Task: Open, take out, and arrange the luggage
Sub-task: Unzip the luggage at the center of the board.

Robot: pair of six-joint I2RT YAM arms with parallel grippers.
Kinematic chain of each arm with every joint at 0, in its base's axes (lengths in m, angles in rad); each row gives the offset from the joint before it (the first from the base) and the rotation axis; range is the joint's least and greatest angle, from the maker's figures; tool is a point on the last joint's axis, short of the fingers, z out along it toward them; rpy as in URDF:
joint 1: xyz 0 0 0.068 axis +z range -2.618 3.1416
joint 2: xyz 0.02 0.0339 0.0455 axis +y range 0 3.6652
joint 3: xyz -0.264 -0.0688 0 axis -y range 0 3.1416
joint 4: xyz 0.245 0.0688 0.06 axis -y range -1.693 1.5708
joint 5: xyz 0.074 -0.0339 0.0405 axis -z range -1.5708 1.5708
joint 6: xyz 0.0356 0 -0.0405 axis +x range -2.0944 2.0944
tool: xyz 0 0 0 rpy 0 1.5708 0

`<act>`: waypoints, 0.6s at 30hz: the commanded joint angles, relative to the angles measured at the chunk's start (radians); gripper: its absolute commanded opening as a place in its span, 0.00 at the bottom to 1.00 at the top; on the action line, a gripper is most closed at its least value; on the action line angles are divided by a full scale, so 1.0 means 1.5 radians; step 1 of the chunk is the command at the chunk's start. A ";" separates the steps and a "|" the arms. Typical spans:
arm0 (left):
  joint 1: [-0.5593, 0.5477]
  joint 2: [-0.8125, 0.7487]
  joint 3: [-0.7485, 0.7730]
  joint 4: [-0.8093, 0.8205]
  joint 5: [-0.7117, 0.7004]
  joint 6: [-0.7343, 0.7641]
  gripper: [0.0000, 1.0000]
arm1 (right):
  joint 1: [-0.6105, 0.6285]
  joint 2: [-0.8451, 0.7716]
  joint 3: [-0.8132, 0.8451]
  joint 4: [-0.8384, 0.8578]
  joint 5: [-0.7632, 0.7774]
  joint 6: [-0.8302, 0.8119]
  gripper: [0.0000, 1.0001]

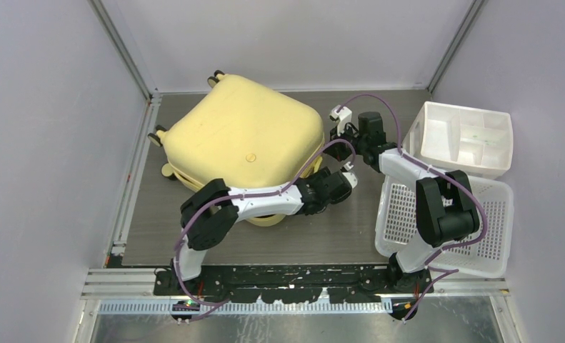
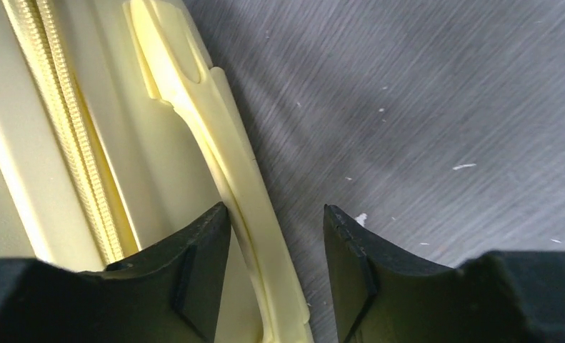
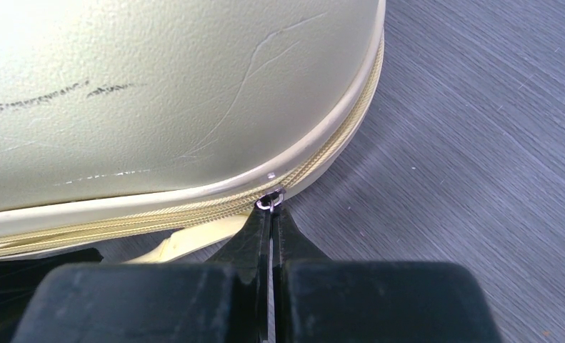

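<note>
Beside the luggage, right hand pinching its zipper pull

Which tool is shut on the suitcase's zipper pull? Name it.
The right tool: its fingers are pressed together on the zipper pull at the luggage seam. The left tool stands open, straddling the yellow handle.

Luggage shell: hard plastic, pale yellow, finely pebbled, low sheen. Shows scuffs and hairline scratches. Along its seam: woven cloth zipper tape, small bright metal pull ring. On its side: smooth moulded plastic handle. Under it: matt grey table, brushed wood-grain. Right of it: white perforated plastic basket.
</note>
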 commanded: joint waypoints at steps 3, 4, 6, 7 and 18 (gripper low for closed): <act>0.009 0.027 0.022 -0.017 -0.030 0.011 0.43 | -0.002 0.001 0.026 0.020 -0.012 0.000 0.01; 0.009 0.027 0.021 -0.019 -0.027 0.013 0.38 | -0.002 0.002 0.026 0.020 -0.013 0.000 0.01; 0.008 0.022 0.017 -0.025 -0.015 0.012 0.15 | -0.002 0.001 0.026 0.020 -0.014 -0.001 0.01; 0.006 0.015 0.013 -0.029 -0.008 0.011 0.06 | -0.002 -0.001 0.026 0.019 -0.014 -0.003 0.01; -0.016 -0.208 -0.194 -0.048 0.128 0.053 0.00 | -0.003 -0.055 -0.010 -0.023 -0.057 -0.142 0.01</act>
